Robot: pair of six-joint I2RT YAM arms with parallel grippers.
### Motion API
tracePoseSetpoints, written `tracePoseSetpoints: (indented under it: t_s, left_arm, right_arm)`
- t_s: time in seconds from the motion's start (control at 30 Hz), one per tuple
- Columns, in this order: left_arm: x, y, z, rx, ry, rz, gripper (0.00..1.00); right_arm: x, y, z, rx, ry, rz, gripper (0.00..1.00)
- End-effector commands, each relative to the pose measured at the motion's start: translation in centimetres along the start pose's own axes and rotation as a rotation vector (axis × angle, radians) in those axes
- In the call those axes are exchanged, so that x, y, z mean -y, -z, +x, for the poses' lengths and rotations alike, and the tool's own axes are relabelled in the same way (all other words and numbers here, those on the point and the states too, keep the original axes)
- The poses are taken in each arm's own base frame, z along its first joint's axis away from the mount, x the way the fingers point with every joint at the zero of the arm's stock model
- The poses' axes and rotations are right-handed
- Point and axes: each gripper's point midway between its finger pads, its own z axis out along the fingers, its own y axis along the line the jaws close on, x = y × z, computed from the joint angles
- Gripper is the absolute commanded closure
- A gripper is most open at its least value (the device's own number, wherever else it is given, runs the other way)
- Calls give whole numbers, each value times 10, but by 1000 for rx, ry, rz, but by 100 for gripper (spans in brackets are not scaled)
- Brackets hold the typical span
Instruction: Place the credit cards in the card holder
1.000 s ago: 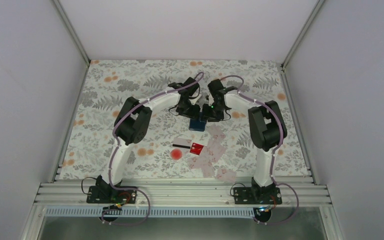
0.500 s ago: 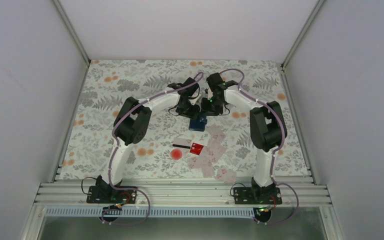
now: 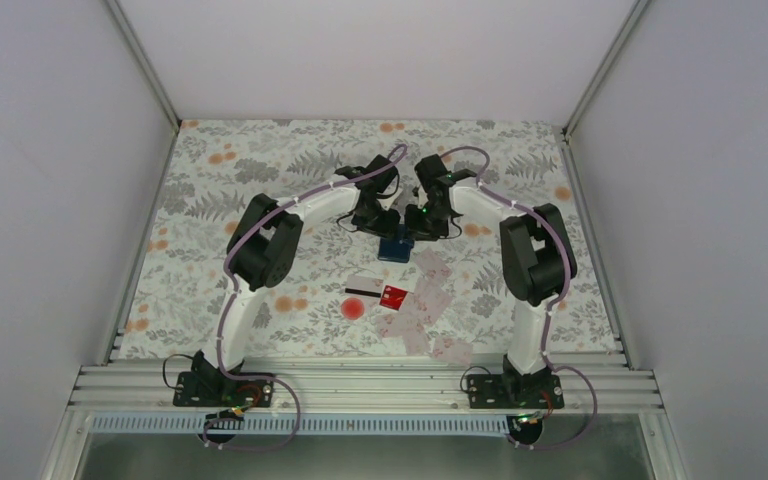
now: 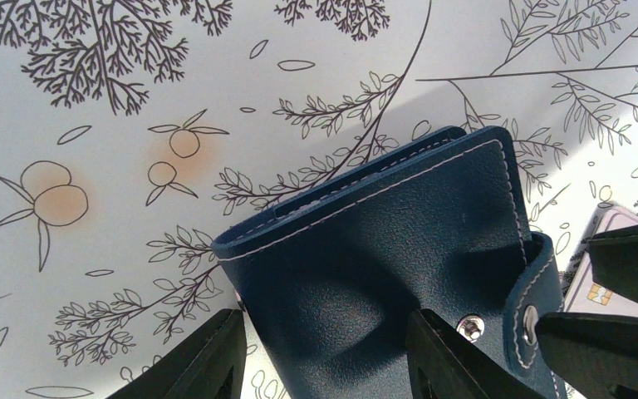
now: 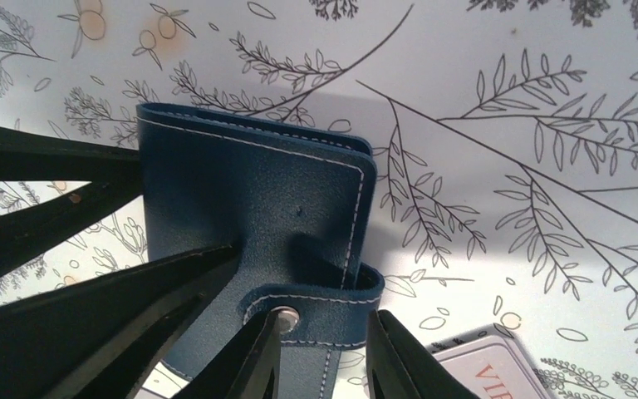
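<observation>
Judging by how things lie, we are at the very start. The card holder [image 3: 395,247] is unsnapped and we can see no card in it. The credit cards [image 3: 422,300] lie scattered on the table [image 3: 210,200], on the near side of the holder and slightly right, with the red card [image 3: 394,295] among them. One pale card sits just beside the holder. Opening the holder comes first, in our view, then every card remains to be loaded.

The left pincer [image 4: 324,324] is holding down the holder's body, whose blue face dimples between the fingers [image 4: 208,357]. The right pincer [image 5: 326,320] straddles the snap tab [image 5: 332,299], one finger on each side and close in. Whether it presses the tab yet, we cannot tell.
</observation>
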Motion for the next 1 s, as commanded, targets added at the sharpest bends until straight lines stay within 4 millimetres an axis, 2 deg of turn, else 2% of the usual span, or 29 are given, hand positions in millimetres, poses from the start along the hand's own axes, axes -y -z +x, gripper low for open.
tracePoseSetpoints:
  t_s: [0.0, 0.63, 0.97]
  left_arm:
    - [-3, -13, 23, -84, 14, -13, 50]
    - [-2, -14, 23, -86, 8, -9, 50]
    - [-2, -14, 23, -86, 9, -6, 50]
  right_arm:
    - [-6, -6, -1, 5, 4, -16, 72]
    - [-4, -26, 7, -33, 8, -4, 77]
    - [-19, -26, 6, -33, 22, -51, 77]
